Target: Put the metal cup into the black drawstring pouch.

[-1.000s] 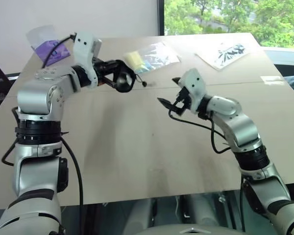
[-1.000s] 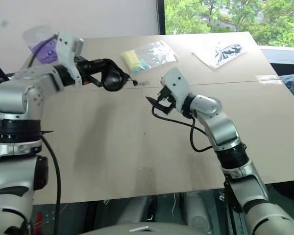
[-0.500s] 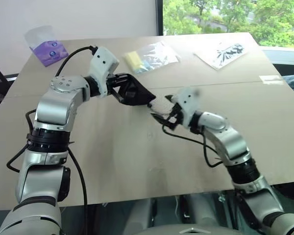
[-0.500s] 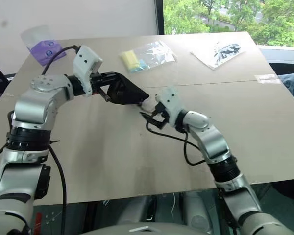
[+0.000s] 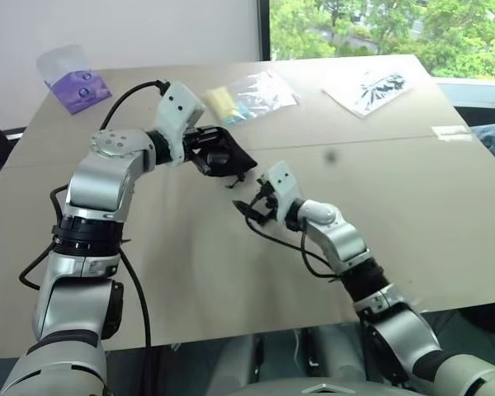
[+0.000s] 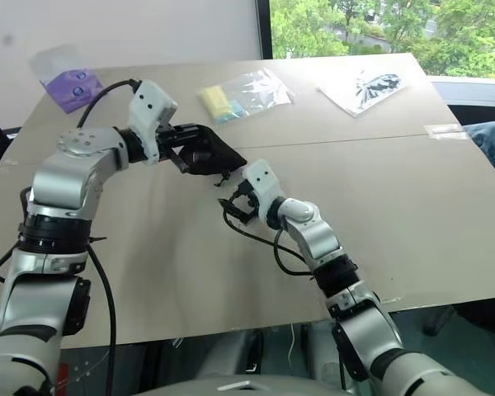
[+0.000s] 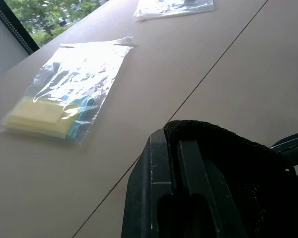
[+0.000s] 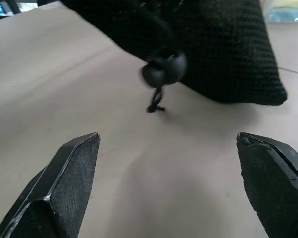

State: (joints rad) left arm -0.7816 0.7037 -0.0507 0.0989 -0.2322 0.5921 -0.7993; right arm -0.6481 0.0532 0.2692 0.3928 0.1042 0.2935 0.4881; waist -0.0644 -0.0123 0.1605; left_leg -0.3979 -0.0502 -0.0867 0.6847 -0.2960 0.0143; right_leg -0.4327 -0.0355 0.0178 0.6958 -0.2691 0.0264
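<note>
Your left gripper is clamped on the soft black pouch. Your right gripper is wide apart just below it, over bare table.

**An office or lab room with a window**

You're working at a broad, pale wooden table set against a plain white wall. A large window behind it looks onto green trees. Clear plastic bags of small items lie along the far edge, like laid-out test props.
</note>
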